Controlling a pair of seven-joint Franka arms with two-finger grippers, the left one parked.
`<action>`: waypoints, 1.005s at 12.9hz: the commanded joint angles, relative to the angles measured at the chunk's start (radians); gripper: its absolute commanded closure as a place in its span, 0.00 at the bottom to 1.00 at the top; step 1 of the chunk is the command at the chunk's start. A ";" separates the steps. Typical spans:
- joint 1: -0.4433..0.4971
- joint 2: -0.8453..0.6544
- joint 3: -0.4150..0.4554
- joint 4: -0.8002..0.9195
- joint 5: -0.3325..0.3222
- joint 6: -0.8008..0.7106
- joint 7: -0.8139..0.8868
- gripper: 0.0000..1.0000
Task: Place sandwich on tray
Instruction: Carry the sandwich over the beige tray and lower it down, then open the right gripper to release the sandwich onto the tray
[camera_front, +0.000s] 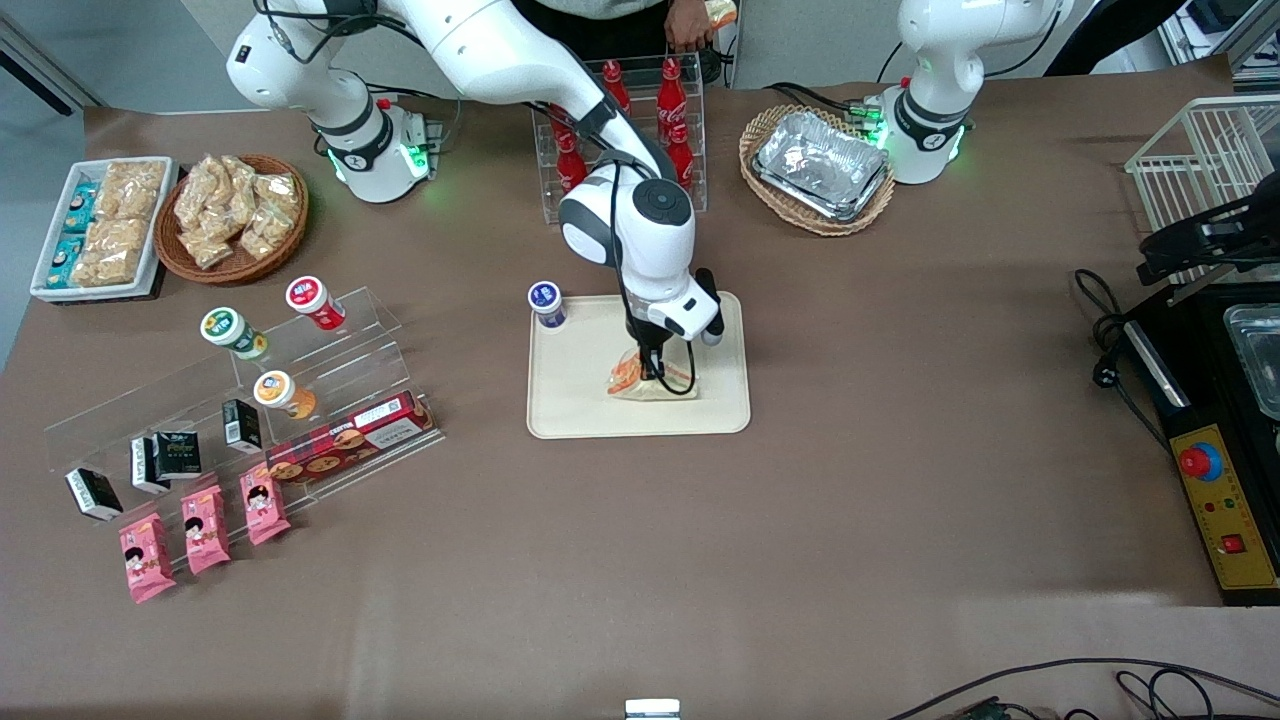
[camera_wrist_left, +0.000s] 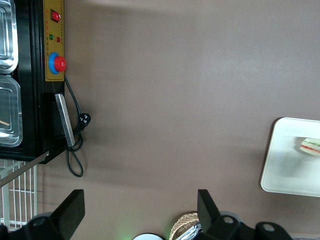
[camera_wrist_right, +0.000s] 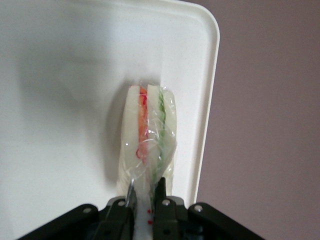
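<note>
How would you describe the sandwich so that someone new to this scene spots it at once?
Find the cream tray at the table's middle. Just above it, under the gripper, which is pinching its wrap, hangs the sandwich: a clear-wrapped wedge of pale bread with orange-red and green filling. The tray's only item is a purple-lidded cup.

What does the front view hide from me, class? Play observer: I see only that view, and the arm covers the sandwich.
Observer: In the right wrist view, the gripper is shut on the sandwich, pinching its wrap.
Operator: Which way does the filling face?
Observer: Toward the wrist camera; the orange and green stripes run between two pale bread faces.
Operator: Is it near the tray's rim?
Observer: Yes, it is held just above the tray close beside one long rim, fully inside it.
</note>
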 joint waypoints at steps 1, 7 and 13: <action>-0.011 0.009 -0.013 -0.008 -0.020 0.038 -0.021 0.96; -0.032 0.024 -0.015 -0.038 -0.020 0.099 -0.021 0.96; -0.034 0.032 -0.013 -0.036 -0.004 0.099 -0.008 0.65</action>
